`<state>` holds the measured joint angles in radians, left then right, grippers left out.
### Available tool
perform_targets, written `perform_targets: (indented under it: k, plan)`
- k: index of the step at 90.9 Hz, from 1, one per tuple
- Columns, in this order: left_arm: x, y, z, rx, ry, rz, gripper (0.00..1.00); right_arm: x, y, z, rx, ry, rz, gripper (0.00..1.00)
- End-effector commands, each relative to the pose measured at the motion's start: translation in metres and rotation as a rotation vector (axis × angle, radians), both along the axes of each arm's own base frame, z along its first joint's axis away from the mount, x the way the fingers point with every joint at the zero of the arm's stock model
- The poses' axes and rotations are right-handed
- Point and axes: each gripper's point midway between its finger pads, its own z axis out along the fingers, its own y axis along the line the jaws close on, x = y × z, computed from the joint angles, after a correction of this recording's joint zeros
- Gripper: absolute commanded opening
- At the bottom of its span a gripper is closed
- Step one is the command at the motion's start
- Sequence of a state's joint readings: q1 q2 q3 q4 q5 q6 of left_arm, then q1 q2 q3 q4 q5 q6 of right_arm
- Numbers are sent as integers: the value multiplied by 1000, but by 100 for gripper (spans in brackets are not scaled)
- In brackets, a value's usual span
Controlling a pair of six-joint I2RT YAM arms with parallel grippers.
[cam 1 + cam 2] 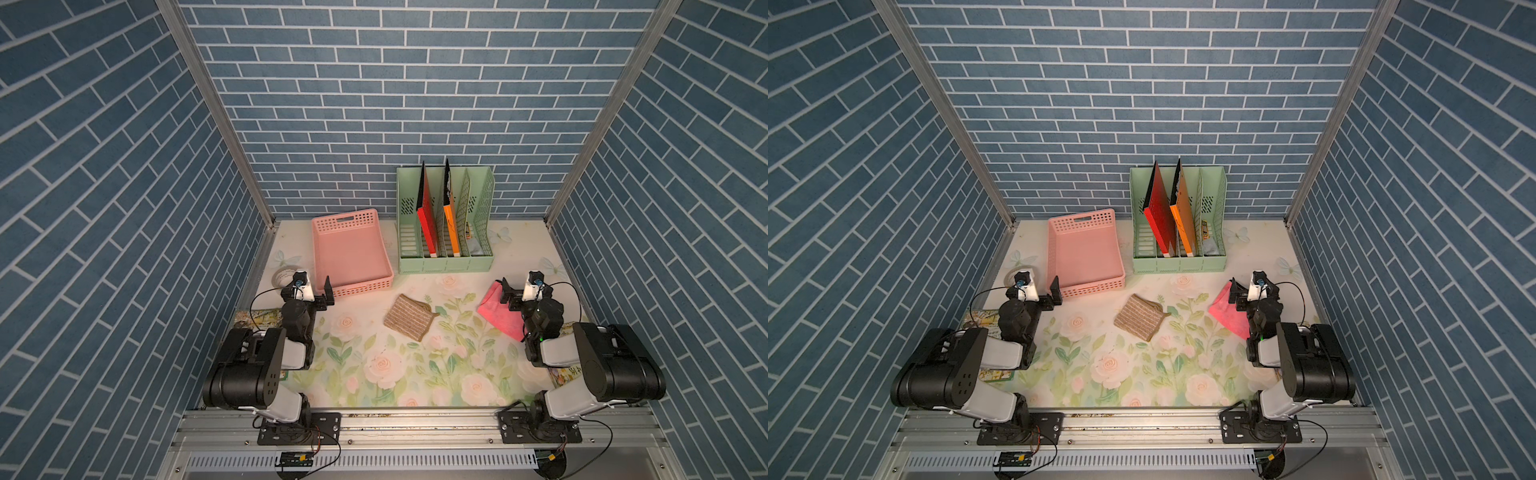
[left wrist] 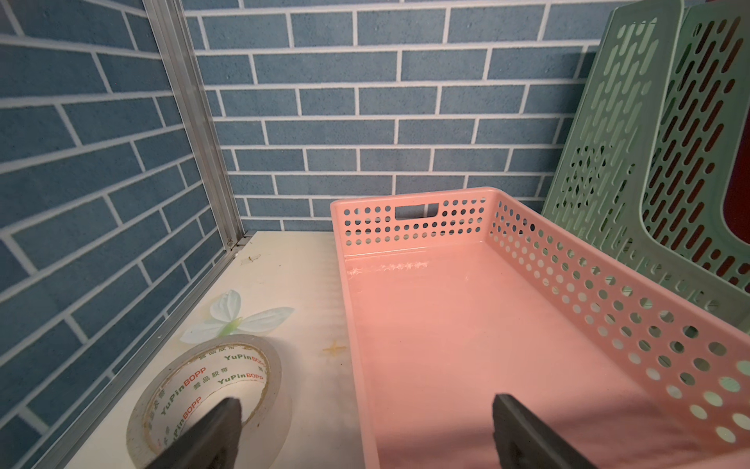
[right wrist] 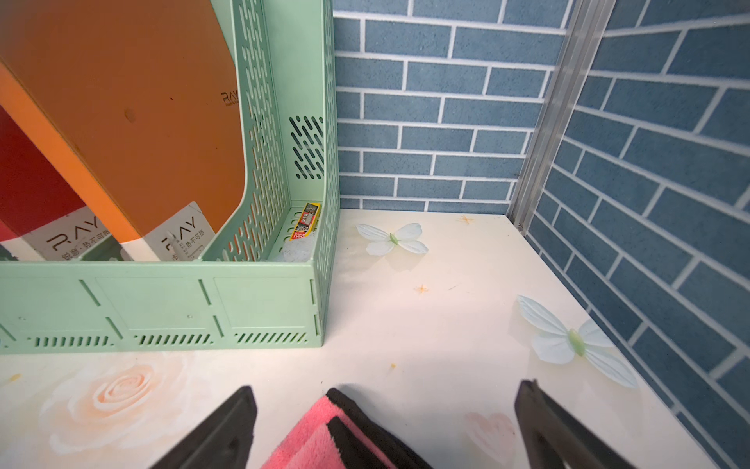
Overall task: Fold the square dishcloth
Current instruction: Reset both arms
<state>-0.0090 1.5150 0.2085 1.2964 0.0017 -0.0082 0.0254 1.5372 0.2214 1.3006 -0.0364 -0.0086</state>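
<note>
Body inventory, as I see it from my station:

- Left arm, right arm: bulky rounded black motor housings joined by pale grey links.
- Left arm housing: cluster of small round holes on its flat end face.
- Right arm: one small green light near the wrist.
- Left camera, right camera: white mounts, bluish lens.
- Left cable, right cable: thin, black, looping off each wrist.
- Left base plate, right base plate: black, flat, silver screws; thin red and black wires trail below.
- Left gripper, right gripper: flat matte-black wedge fingers.
</note>
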Motion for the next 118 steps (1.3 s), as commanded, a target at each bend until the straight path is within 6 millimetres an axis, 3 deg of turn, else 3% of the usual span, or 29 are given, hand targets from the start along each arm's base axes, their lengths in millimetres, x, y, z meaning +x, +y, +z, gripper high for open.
perform_targets:
  k: [1,102,113,118]
  plan:
    - [-1,0,-1,5,3,6,100,-2,-2,-2,-28,9,-8,100]
    - [-1,1,-1,3,4,11,100,-2,2,-2,-36,7,10,100]
    - [-1,1,-1,3,4,12,100,-22,25,1,-74,-46,157,100]
    - [-1,1,-1,3,4,10,100,-34,27,9,-79,-100,165,100]
